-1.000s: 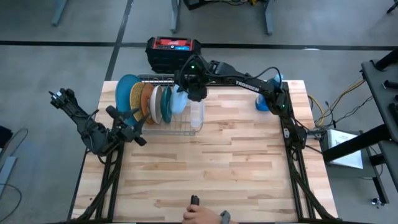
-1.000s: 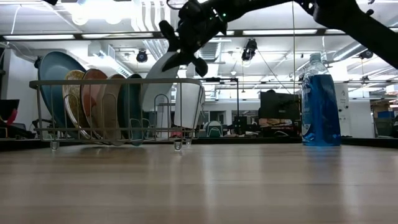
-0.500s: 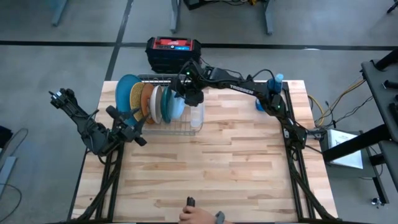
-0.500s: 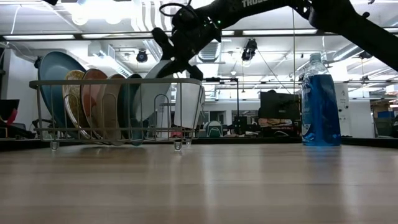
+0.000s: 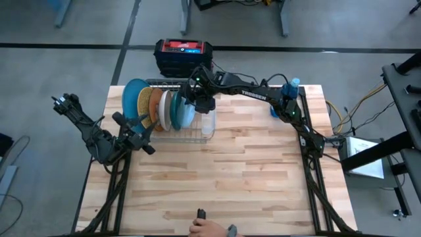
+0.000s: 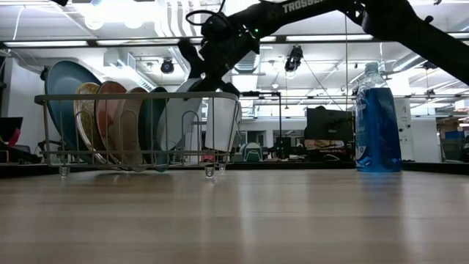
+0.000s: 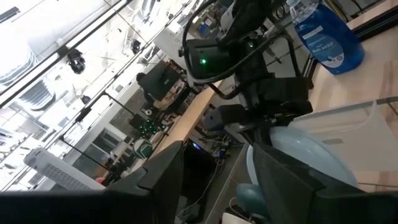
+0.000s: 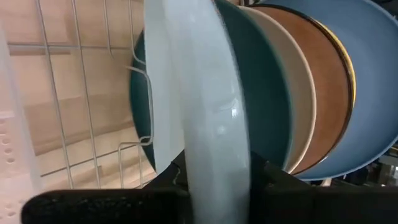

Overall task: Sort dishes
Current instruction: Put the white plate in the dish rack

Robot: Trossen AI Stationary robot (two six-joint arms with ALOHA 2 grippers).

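A wire dish rack (image 5: 172, 135) stands at the table's far left. The large mid-blue plate (image 5: 133, 99), the gold speckled plate (image 5: 146, 104), the beige-grey plate (image 5: 165, 107) and the dark teal-green plate (image 5: 175, 113) stand on edge in it. My right gripper (image 5: 197, 100) is over the rack, shut on the small pale blue plate (image 5: 188, 112), which stands upright beside the teal-green plate (image 8: 261, 106). My left gripper (image 5: 141, 137) is open and empty at the table's left edge, near the rack's near left corner. My right gripper pinches the pale blue plate's upper rim (image 8: 214, 165) between its two fingers (image 8: 168, 186), one on each face. The fingers come from above, slanting down from the table's right. The plate stands on edge inside the rack (image 6: 179, 125), next to the teal-green plate.
A clear plastic cup (image 5: 208, 124) sits in the rack's right end. A blue bottle (image 5: 281, 100) stands at the far right. A black and red box (image 5: 183, 54) lies beyond the far edge. A person's hand (image 5: 210, 229) is at the near edge.
My right gripper has gone down and a little toward the table's left, still shut on the pale blue plate. The plate has sunk a little further down into the rack, beside the teal-green plate.
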